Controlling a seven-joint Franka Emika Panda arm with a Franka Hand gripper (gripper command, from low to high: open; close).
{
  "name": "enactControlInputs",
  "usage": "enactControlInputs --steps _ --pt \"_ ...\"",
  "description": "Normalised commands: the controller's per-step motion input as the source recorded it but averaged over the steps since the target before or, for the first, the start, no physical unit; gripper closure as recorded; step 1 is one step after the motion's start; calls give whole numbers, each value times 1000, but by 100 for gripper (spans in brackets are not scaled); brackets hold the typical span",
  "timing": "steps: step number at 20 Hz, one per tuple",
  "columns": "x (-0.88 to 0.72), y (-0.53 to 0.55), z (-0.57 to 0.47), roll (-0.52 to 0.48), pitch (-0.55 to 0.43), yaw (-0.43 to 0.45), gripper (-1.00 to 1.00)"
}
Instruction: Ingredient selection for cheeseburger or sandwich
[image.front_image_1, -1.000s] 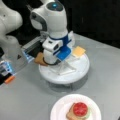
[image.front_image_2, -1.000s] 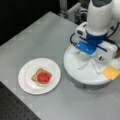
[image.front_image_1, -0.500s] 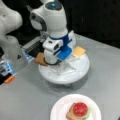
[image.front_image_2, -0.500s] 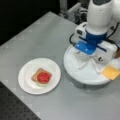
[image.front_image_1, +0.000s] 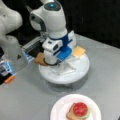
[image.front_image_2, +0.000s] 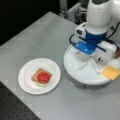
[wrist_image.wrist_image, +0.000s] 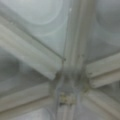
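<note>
The sandwich (image.front_image_1: 79, 111) lies on a white paper plate (image.front_image_1: 60, 110) as a toast square with a green leaf and a red disc on top; it also shows on the paper plate (image.front_image_2: 27, 77) as the sandwich (image.front_image_2: 41, 77). My gripper (image.front_image_1: 58, 62) hangs low over the white round divided tray (image.front_image_1: 80, 71), its fingers hidden under the hand. The yellow-orange cheese square (image.front_image_1: 78, 51) rests on the tray's far rim, just right of the hand, and shows as the cheese square (image.front_image_2: 111, 72). A second brown toast square (image.front_image_1: 40, 59) lies at the tray's left edge beside the hand. The wrist view shows only the tray's dividers (wrist_image.wrist_image: 65, 75), very close.
The arm's white base (image.front_image_1: 11, 47) with an orange-tipped fixture (image.front_image_1: 9, 79) stands at a front view's left. A metal rail (image.front_image_2: 75, 10) runs behind the tray (image.front_image_2: 75, 65). The grey table (image.front_image_2: 37, 35) drops off to black at its edges.
</note>
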Motion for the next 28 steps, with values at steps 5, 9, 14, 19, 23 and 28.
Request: enactControlInputs --steps 5,9,14,19,23,28 --pt "-226 18 -179 99 -219 -78 -100" --pt "-220 42 -153 118 -219 -68 -100" --pt "-219 86 -132 109 -206 -60 -100" --pt "-213 81 -147 91 -201 -59 -100" --pt "-189 82 -194 31 -195 -53 -100" --pt "-174 68 -206 -29 -192 -27 -100"
